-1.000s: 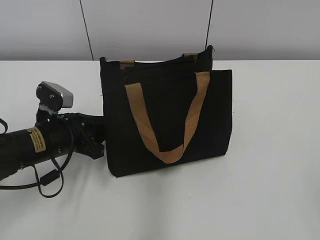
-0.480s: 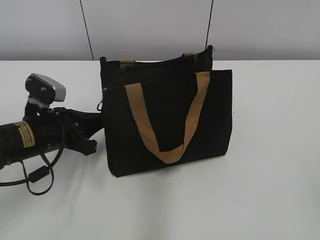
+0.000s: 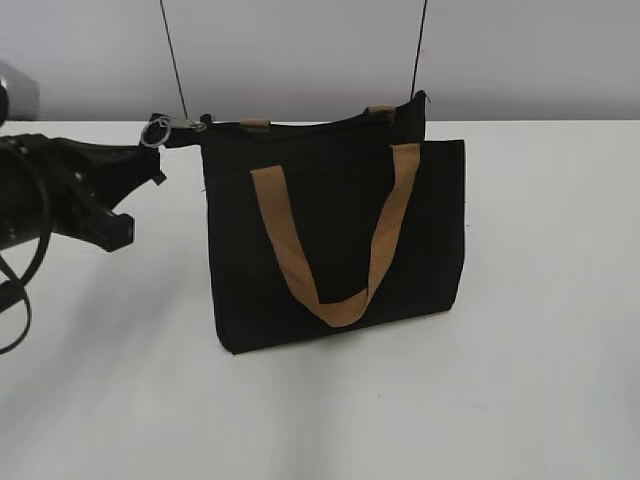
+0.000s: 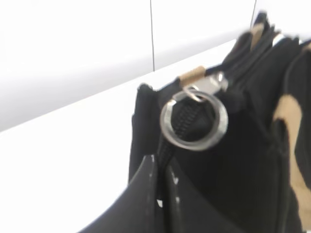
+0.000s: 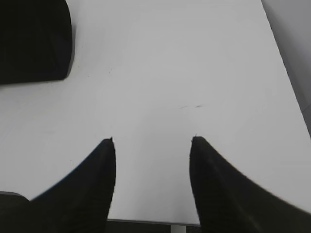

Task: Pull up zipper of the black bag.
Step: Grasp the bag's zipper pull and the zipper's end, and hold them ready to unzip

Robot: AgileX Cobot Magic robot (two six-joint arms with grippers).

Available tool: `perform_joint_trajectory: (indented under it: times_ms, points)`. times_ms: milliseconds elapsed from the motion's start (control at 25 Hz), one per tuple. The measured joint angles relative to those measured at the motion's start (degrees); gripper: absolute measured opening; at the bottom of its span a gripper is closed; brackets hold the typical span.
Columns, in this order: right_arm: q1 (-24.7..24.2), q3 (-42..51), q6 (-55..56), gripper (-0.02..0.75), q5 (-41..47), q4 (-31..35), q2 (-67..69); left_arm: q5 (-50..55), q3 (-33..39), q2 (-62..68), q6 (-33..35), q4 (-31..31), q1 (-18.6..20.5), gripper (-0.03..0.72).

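- The black bag is standing upright on the white surface; its soft fabric is likely giving under any pull.
- The zipper, small and metal, is sitting at the bag's top left corner, its ring best for gripping.
- The left gripper is showing nearly closed jaws just below the ring; whether they are pinching the tape is unclear.
- The right gripper is hovering with wide jaws, well apart from the bag.

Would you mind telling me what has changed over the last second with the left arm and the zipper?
The left gripper rose from beside the bag's lower left edge to its top left corner, shifting left. The zipper, whose ring hung at the side seam half a second ago, now sits at that top corner, ring stretched toward the closed jaws. The black bag stayed upright in place, its tan handles unchanged.
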Motion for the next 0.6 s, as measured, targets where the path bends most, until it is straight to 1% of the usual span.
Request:
perform_joint_trajectory:
  times_ms: [200,400,600]
  points:
    - [0.0,0.0,0.0,0.39,0.0,-0.06,0.0,2.1,0.02,-7.15,0.0,0.06,0.0,-0.008]
    - [0.0,0.0,0.0,0.39,0.0,-0.06,0.0,2.36,0.07,-8.02,0.0,0.06,0.0,-0.008]
    - [0.0,0.0,0.0,0.39,0.0,0.01,0.0,-1.04,0.06,-8.02,0.0,0.15,0.0,-0.008]
